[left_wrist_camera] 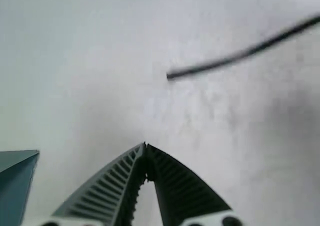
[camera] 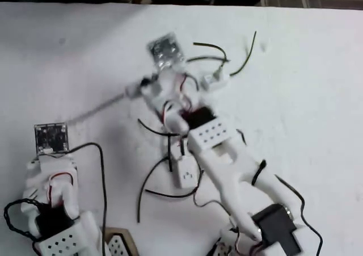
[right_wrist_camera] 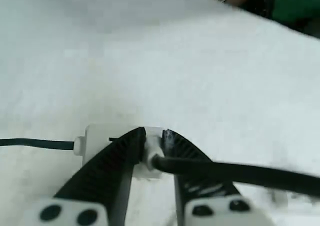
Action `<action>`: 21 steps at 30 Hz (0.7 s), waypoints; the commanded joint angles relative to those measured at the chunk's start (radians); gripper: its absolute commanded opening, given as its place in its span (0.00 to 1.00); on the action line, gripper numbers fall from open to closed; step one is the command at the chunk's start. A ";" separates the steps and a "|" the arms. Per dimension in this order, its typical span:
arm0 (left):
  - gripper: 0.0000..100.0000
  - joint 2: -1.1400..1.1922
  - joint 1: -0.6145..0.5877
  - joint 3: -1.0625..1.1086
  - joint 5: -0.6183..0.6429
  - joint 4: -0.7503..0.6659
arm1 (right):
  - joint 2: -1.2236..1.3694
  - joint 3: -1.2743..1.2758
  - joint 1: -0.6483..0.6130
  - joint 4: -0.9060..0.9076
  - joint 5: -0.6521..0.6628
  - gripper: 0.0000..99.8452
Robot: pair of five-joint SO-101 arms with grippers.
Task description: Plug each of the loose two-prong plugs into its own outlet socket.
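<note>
**A:** High view to begin: shows the right arm (camera: 227, 165) stretched across the white table (camera: 306, 97) toward the far middle, and puts the left arm (camera: 51, 210) low at the near left corner. Seen any seated plug yet?

**B:** Cannot confirm even 1. Check the right wrist view: finds the right gripper (right_wrist_camera: 154, 136) pinched tight on a white 2-prong plug (right_wrist_camera: 148, 153), with a black cord (right_wrist_camera: 240, 173) running from the plug back past the fingers. Held right up against a white outlet block (right_wrist_camera: 95, 141), touching or very nearly.

**A:** Prongs in the slots, then?

**B:** Cannot tell; hidden behind the jaws. Looks like mid-insertion at best, so count 0 as surely finished.

**A:** And the left gripper?

**B:** Caught in the left wrist view: left gripper (left_wrist_camera: 145, 148) closed tip to tip on nothing, hovering over bare table near the loose end of a black wire (left_wrist_camera: 240, 53). Idle, by the look of it.

**A:** Anything else worth noting?

**B:** Back to the high view: another white outlet block (camera: 186, 175) just beside the right arm, ringed by looped black cords, and a small white piece (camera: 215, 80) farther back with wires sticking out. Too blurred to call either plugged or loose.

**A:** So what remains?

**B:** Probably nearly everything: push this plug fully home, then pair every other loose plug with its own socket.
</note>
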 commanded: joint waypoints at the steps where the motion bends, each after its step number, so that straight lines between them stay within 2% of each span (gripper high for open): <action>1: 0.02 -0.013 0.019 -0.003 -0.002 -0.023 | 0.088 -0.126 0.058 -0.090 0.000 0.02; 12: 0.02 -0.013 0.024 0.003 -0.032 -0.021 | 0.615 -0.525 0.186 -0.077 0.051 0.02; 14: 0.02 -0.013 0.024 0.003 -0.032 -0.021 | 0.657 -0.586 0.188 0.022 0.087 0.07; 19: 0.02 -0.013 0.025 0.005 -0.037 -0.021 | 0.654 -0.712 0.162 0.346 0.095 0.29; 21: 0.02 -0.013 0.041 0.014 -0.041 -0.021 | 0.631 -0.760 0.147 0.467 0.123 0.31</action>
